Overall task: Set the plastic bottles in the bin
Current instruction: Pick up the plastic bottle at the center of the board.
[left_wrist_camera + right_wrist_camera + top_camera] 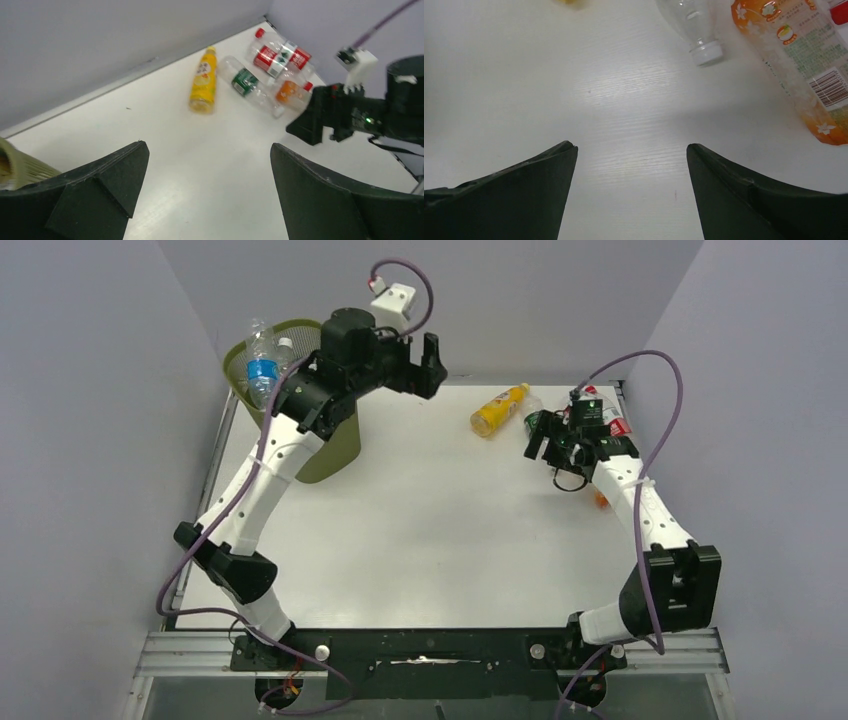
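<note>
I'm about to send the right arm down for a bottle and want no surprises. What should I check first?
1. Right gripper open and empty: ok.
2. Bottle lined up with it: not ok; the clear bottle and orange-label bottle lie ahead, off to the right.
3. Left gripper open and empty: ok.
4. Bin upright: ok.
5. Room left in bin: cannot tell; a blue-label bottle pokes above its rim.
</note>
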